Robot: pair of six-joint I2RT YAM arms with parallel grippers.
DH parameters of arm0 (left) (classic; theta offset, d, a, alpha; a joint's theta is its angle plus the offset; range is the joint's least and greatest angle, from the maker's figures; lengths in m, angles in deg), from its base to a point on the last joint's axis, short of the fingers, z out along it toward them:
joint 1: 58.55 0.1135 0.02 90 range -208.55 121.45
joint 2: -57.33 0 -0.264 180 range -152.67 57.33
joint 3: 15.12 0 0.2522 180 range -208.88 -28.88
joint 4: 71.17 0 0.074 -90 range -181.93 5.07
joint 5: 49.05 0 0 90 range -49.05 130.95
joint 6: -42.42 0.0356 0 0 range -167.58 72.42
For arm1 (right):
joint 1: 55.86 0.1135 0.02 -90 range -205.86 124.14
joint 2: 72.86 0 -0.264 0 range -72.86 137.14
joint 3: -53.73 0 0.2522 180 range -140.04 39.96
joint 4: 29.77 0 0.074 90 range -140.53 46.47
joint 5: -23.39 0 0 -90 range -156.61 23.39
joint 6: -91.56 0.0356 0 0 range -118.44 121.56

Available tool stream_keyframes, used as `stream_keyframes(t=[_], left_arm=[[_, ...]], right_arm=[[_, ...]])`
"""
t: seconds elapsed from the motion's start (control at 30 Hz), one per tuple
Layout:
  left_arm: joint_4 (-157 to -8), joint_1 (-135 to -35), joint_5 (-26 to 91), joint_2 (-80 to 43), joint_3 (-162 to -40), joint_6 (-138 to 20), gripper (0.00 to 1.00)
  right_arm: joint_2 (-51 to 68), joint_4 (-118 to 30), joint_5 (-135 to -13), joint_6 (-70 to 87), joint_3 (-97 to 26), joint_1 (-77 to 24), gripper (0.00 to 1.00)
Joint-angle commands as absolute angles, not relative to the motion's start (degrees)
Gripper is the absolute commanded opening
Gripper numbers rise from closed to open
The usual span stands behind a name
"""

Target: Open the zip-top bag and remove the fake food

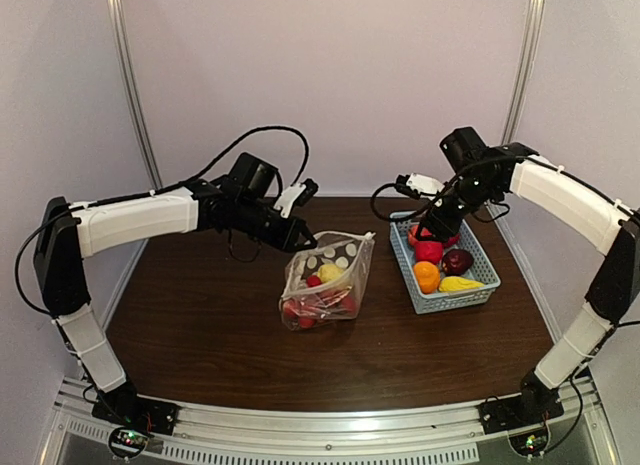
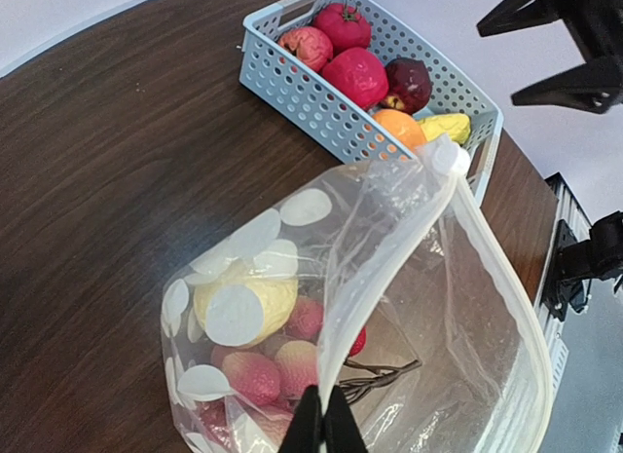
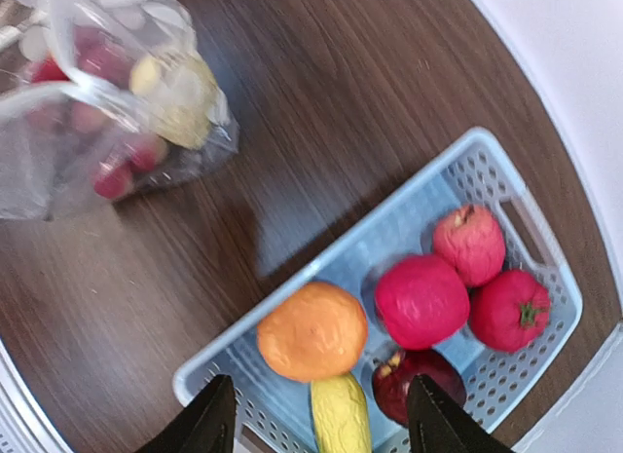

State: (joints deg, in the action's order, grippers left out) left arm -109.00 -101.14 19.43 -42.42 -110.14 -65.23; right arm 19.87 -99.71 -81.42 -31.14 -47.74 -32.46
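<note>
The left gripper [image 2: 321, 429] has its fingertips pressed together on the white zip strip of the zip-top bag [image 2: 409, 307], pinching the rim at the bottom edge of the left wrist view. From that pinch the rim loops up and to the right, and the mouth gapes wide. In the top view the bag sits near the centre of the frame on the dark wooden table [image 1: 200, 315], its mouth lifted toward the gripper. Inside it lies some of the fake food [image 2: 243, 312]: a yellow piece and several red ones (the dotted plastic blurs how many).

The right gripper [image 3: 321, 434] has its fingers spread with nothing between them. It hangs over the light-blue basket [image 3: 384, 234], which stands at the right of the top view. In the basket lie three red fruits [image 3: 421, 299], an orange fruit [image 3: 311, 331], a yellow fruit [image 3: 341, 414] and a dark purple fruit [image 3: 419, 380]. Basket and bag stand near each other, with a strip of bare table between them.
</note>
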Motion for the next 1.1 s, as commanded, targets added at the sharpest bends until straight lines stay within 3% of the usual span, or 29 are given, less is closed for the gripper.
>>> stream_keyframes(t=[0.0, 0.27, 0.47, 0.77, 1.07], left_arm=[[-108.64, -101.09, 16.68, -43.66, -111.76, -65.77, 0.00], [-108.48, -101.09, 15.34, -44.01, -111.90, -65.54, 0.00], [-109.18, -101.08, 15.06, -44.01, -112.30, -64.99, 0.00], [-109.19, -101.09, 11.94, -45.65, -112.29, -66.78, 0.00], [-108.71, -101.09, 5.31, -48.04, -112.31, -69.54, 0.00]], right_arm=[[17.81, -99.47, -88.55, -31.69, -50.81, -25.70, 0.60], [22.55, -102.09, -89.84, -37.99, -60.50, -12.64, 0.51], [27.80, -99.66, -84.27, -42.03, -60.42, -6.27, 0.45], [35.21, -98.13, -81.79, -41.47, -59.96, -3.75, 0.34], [37.35, -97.93, -84.09, -37.12, -54.91, -2.12, 0.32]])
